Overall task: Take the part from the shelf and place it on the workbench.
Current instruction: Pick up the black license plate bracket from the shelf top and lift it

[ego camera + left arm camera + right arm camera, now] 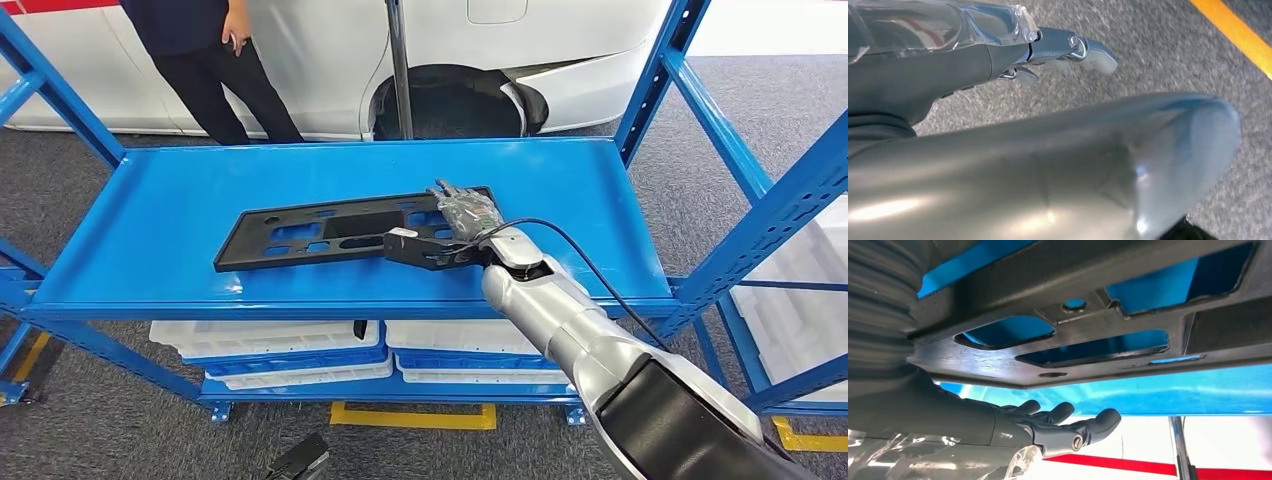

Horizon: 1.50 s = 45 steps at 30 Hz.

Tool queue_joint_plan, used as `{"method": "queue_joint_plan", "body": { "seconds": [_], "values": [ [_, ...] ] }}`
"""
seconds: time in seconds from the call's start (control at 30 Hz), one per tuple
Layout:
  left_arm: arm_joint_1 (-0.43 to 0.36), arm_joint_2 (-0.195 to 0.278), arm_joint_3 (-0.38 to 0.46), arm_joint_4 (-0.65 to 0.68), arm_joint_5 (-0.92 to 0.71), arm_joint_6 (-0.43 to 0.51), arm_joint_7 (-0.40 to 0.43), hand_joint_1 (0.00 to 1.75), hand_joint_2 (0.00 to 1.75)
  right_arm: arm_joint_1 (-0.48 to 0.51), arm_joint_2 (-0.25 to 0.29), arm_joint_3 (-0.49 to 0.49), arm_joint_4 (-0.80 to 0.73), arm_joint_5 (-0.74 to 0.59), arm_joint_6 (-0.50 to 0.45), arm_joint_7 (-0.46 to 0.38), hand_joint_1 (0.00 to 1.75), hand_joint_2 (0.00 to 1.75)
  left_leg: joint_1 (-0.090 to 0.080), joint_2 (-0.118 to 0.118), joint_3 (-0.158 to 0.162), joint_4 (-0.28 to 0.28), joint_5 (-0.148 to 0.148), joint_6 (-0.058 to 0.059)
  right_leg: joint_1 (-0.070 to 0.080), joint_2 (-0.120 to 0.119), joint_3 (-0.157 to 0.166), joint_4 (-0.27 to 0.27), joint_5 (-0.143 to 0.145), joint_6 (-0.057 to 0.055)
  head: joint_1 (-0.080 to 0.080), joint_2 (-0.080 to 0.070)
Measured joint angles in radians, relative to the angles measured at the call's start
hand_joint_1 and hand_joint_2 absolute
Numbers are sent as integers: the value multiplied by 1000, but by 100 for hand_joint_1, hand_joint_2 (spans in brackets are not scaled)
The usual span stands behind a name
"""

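Reaching for the flat black part on the shelf

We see the part [345,233] lying flat on the blue shelf [150,220], our right hand [466,210] over its right end, fingers spread, gripping nothing. We judge it stiff, light plastic, thin and awkwardly long; its cut-outs and right edge offer a hold. Our left hand [1068,47] hangs open and empty.

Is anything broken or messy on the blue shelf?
Nothing looks broken or spilled. The black part lies flat on the blue shelf, a little slanted to the shelf's front edge. The right hand reaches over the part's right end, fingers stretched out. That seems normal for picking it up.
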<state>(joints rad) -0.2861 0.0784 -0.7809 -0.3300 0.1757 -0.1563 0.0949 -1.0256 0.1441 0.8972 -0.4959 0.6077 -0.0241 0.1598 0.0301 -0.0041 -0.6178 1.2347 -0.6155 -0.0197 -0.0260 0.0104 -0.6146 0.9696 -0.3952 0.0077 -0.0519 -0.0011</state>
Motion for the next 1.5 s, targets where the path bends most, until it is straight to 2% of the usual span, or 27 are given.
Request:
{"method": "queue_joint_plan", "body": {
  "seconds": [0.03, 0.07, 0.13, 0.17, 0.2, 0.23, 0.33, 0.4, 0.5, 0.63, 0.7, 1.23, 1.5],
  "values": [
    [2, 0, 0, 0, 0, 0, 0, 0, 0, 2, 0, 0, 0, 0, 0, 0, 0, 175, -1, 0, -31, 27, 11, 2, 1, 1, 9, 0, -7, 0, 0, 0],
    [4, 0, 0, 0, 0, 0, 0, 0, 0, 3, 0, 0, 0, 0, 1, 0, 0, 175, -2, 0, -42, 9, 46, 6, 2, 2, 20, 0, -13, 1, 0, 0],
    [6, 0, 0, 0, 1, 0, 1, 0, 0, 4, 1, 0, 0, 0, 3, 1, 0, 175, -4, 0, -17, -128, 159, 16, 2, 5, 44, 0, -26, 6, 0, 0],
    [6, 0, 0, 0, 2, 0, 2, 0, 0, 4, 1, 0, 1, 0, 4, 1, 0, 175, -7, 0, 2, -200, 204, 21, 4, 6, 51, 0, -32, 11, 0, 0],
    [6, 0, 0, 0, 3, 0, 4, 0, 0, 4, 2, 0, 2, 0, 4, 2, 0, 175, -9, 0, 15, -249, 231, 24, 7, 8, 54, 0, -37, 15, 0, 0],
    [6, 0, 0, 0, 6, 0, 6, 0, 0, 4, 2, 0, 3, 0, 4, 3, 0, 175, -10, 0, 21, -274, 240, 23, 9, 10, 53, 1, -40, 14, 0, 0],
    [8, 0, 0, 0, 11, -1, 9, 0, 0, 0, 2, 0, 4, 1, 3, 3, 0, 175, -11, -3, 22, -280, 238, 18, 14, 10, 54, -3, -42, 0, 2, 0],
    [6, 0, 1, 0, 11, -1, 9, 0, 0, -1, 2, 0, 5, 1, 3, 3, 0, 175, -12, -5, 22, -280, 236, 22, 14, 7, 59, -11, -41, -1, 2, 0],
    [5, 0, 1, 0, 12, -2, 9, 0, 0, -1, 2, 0, 5, 1, 4, 3, 0, 175, -14, -6, 22, -279, 234, 29, 14, 6, 63, -18, -39, 3, 2, 0],
    [5, 0, 1, 0, 11, -1, 10, 0, 0, -2, 2, 0, 10, 1, 5, 3, 0, 175, -16, -6, 23, -278, 232, 33, 11, 6, 65, -22, -39, 21, 2, 0],
    [4, 0, 2, 0, 11, 0, 11, 0, 0, -3, 2, 0, 14, 2, 7, 2, 0, 175, -17, -6, 23, -278, 232, 33, 11, 6, 65, -22, -39, 25, 2, 0],
    [6, 0, 3, 0, 10, 15, 12, 0, 0, -11, -31, 0, 23, 20, 5, 4, 0, 175, -11, -5, 28, -279, 233, 34, 18, 6, 69, -21, -39, 26, 2, 0],
    [6, 0, 3, 0, -6, 37, 9, 0, 0, -8, -46, 0, 27, 27, -44, 21, 0, 175, -12, -5, 29, -279, 233, 34, 18, 6, 69, -21, -39, 26, 2, 0]
  ]
}}
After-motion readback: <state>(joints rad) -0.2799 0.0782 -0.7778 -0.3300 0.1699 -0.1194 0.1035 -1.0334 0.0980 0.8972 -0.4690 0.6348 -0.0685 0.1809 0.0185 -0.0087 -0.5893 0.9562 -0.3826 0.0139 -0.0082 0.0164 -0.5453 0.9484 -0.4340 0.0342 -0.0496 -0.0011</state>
